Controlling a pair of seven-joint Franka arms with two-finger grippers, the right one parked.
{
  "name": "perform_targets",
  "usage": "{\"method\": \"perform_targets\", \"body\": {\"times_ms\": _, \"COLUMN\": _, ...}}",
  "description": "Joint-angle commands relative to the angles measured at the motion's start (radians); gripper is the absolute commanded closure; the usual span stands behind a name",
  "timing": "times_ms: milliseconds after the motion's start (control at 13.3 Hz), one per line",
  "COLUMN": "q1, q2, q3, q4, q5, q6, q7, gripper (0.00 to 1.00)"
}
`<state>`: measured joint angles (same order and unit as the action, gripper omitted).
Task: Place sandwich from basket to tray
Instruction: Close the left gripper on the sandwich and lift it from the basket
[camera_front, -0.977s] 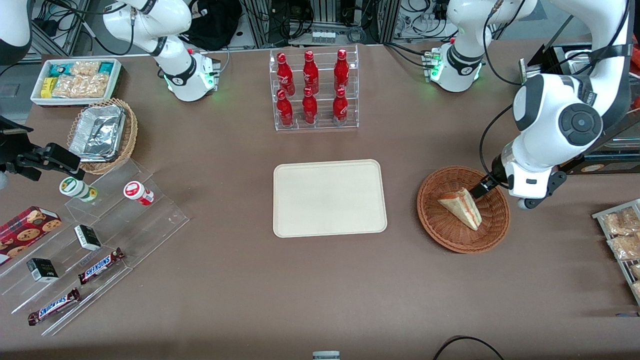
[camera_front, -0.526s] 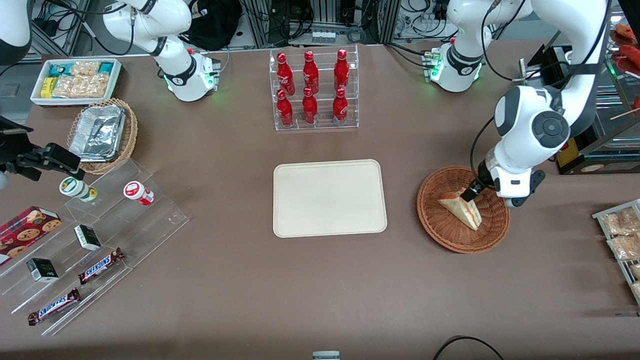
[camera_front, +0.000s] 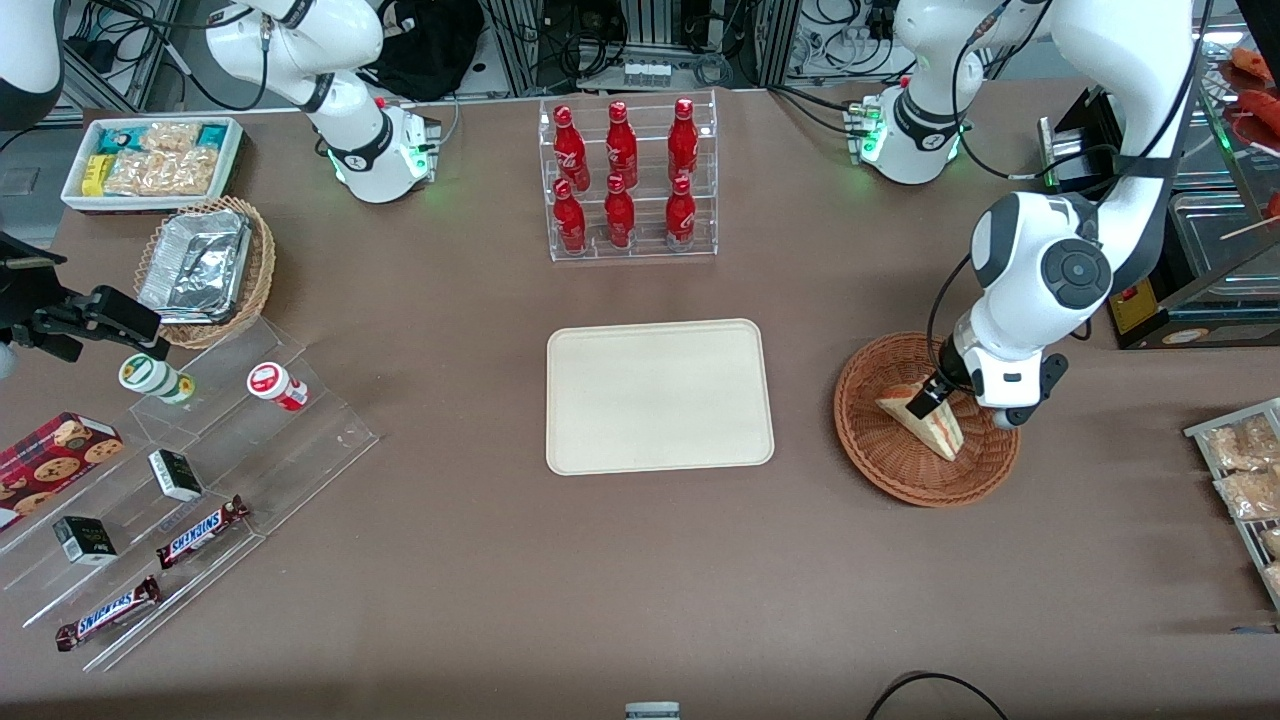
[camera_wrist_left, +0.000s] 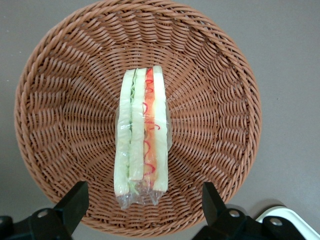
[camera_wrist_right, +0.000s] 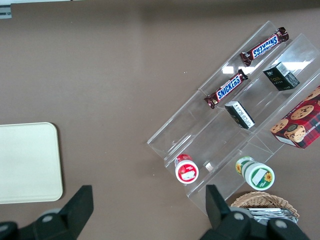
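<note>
Hovering over the basket (camera_front: 926, 420), my gripper (camera_front: 925, 398) has its fingers (camera_wrist_left: 75, 202) spread wide and grips nothing; in my wrist view the two dark tips stand apart at either side of the sandwich's wrapped end without touching it. Sweeping the front view from the parked arm's end of the table toward mine, I see the cream tray (camera_front: 659, 396) lying flat and bare near the table's middle, well apart from the basket, then the reddish-brown wicker bowl itself beneath my wrist. Inside it the sandwich (camera_front: 921, 420) lies on the woven floor, a pale wedge in clear wrap, its bread slices and green and orange-red filling (camera_wrist_left: 148, 131) facing my wrist camera edge-on, roughly centred in the bowl.
</note>
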<state>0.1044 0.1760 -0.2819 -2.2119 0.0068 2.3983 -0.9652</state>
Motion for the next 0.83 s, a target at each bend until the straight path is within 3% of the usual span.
{"method": "perform_targets", "body": {"times_ms": 0, "q1": 0.0, "q2": 0.028, "q3": -0.002, "q4": -0.002, "q5": -0.001, "q6": 0.041, "q7": -0.023, "gripper": 0.0}}
{"method": "perform_targets", "body": {"times_ms": 451, "q1": 0.003, "q2": 0.089, "q3": 0.003, "q4": -0.002, "q5": -0.001, "q6": 0.087, "q7": -0.021, "gripper": 0.0}}
{"method": "perform_targets", "body": {"times_ms": 526, "q1": 0.003, "q2": 0.091, "q3": 0.004, "q4": 0.0, "q5": -0.002, "q6": 0.088, "q7": -0.023, "gripper": 0.05}}
{"method": "perform_targets", "body": {"times_ms": 602, "q1": 0.004, "q2": 0.091, "q3": 0.004, "q4": 0.0, "q5": -0.002, "q6": 0.088, "q7": -0.024, "gripper": 0.37}}
{"method": "perform_targets", "body": {"times_ms": 677, "q1": 0.003, "q2": 0.088, "q3": 0.004, "q4": -0.003, "q5": -0.001, "q6": 0.087, "q7": -0.021, "gripper": 0.87}}
{"method": "perform_targets", "body": {"times_ms": 752, "q1": 0.003, "q2": 0.085, "q3": 0.006, "q4": -0.003, "q5": -0.001, "q6": 0.087, "q7": -0.02, "gripper": 0.92}}
